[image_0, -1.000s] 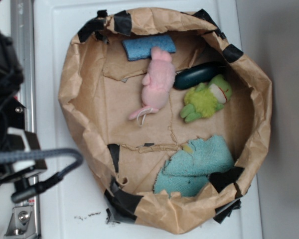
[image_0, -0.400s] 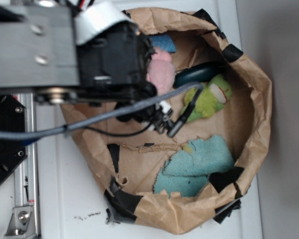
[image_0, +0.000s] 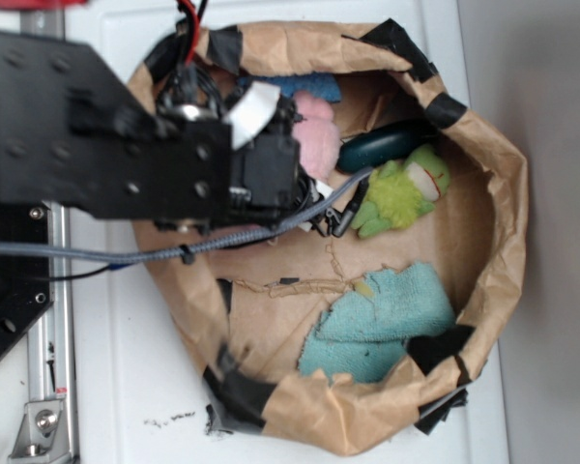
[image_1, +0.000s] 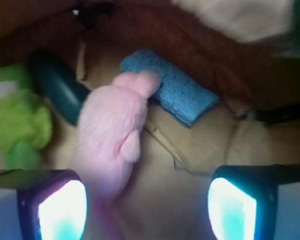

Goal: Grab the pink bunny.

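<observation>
- Our gripper hangs with its jaws spread wide and nothing between them; in the wrist view the two pads sit at the lower corners of the frame.
- The pink bunny lies on the floor of the brown paper bag, stretched lengthwise, with one end touching the blue sponge.
- In the wrist view the bunny's body runs down toward the left pad, so it is off centre: near that pad and well apart from the right one.
- In the exterior view the arm covers most of the bunny; only its upper part shows, just beside the dark green object.
- We judge that the approach is nearly done and that alignment matters most now: shift sideways until the body sits midway between the pads, then descend.
- The plush looks soft, so we should close across the thick middle of the body, not the thin ends.
- The green plush lies near; we should keep the pads off it and the sponge.
</observation>
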Robot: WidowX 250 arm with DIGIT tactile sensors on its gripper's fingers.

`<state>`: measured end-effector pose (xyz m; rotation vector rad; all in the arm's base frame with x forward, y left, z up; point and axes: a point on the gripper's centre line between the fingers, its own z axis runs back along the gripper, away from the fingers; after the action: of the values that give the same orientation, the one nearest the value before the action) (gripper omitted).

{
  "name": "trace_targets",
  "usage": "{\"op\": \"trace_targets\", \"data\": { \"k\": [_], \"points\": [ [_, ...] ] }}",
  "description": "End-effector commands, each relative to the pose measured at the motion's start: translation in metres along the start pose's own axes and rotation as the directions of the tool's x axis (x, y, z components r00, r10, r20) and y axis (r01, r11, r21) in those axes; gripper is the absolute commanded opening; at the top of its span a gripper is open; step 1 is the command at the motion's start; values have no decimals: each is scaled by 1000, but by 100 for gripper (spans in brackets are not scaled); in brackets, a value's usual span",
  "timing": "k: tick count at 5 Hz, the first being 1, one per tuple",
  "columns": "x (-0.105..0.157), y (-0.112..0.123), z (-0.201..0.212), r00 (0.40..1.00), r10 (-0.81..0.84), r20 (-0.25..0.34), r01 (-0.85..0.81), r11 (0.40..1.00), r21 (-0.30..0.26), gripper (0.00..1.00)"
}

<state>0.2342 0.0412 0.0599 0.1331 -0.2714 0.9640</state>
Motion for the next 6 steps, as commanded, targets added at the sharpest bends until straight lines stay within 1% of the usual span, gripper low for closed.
{"op": "trace_targets", "data": {
  "k": [1, 2, 3, 4, 5, 6],
  "points": [
    [23, 0, -12, 1000, -22, 0, 21, 995, -99, 100],
    [36, -21, -18, 978, -197, -68, 180, 963, -202, 100],
    [33, -23, -18, 941, -321, -104, 291, 929, -230, 100],
    [31, -26, -20, 920, -377, -102, 353, 915, -197, 82],
    [28, -23, -16, 922, -377, -92, 359, 918, -166, 0],
    [20, -23, -12, 916, -391, -92, 380, 918, -113, 0]
  ]
}}
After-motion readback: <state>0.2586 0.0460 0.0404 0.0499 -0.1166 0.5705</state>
